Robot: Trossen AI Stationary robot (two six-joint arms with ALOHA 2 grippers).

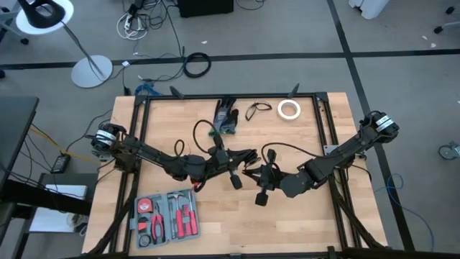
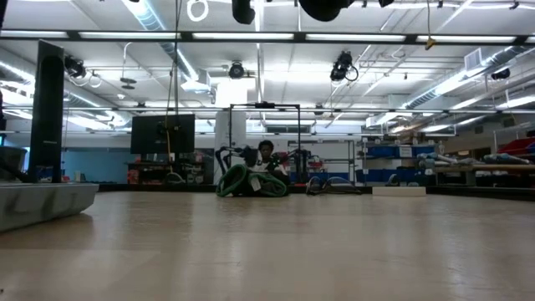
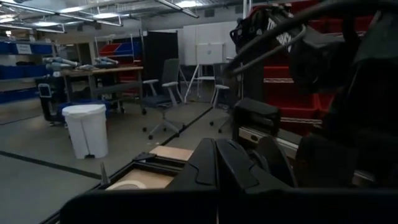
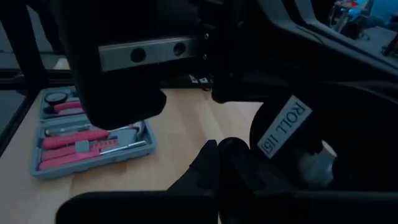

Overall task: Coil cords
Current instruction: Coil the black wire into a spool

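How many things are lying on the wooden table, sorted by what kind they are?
Safety glasses: 1
White tape roll: 1
Grey tool case with red-handled tools: 1
Dark blue-grey bundle: 1
Total: 4

The floor (image 1: 402, 29) is grey with dark lines across it. A white lamp (image 1: 44, 16) on a round base (image 1: 91, 72) stands near the tabletop's (image 1: 302, 223) far corner. Loose wires (image 1: 144, 21) lie on the floor nearby. Long bright lights (image 2: 184, 36) hang from the high ceiling. A white bin (image 3: 87, 129) stands on the floor, and grey chairs (image 3: 163, 93) on wheels stand close by. Red boxes (image 3: 280, 93) are stacked at one side. Blue boxes (image 2: 389, 152) sit on far shelves.
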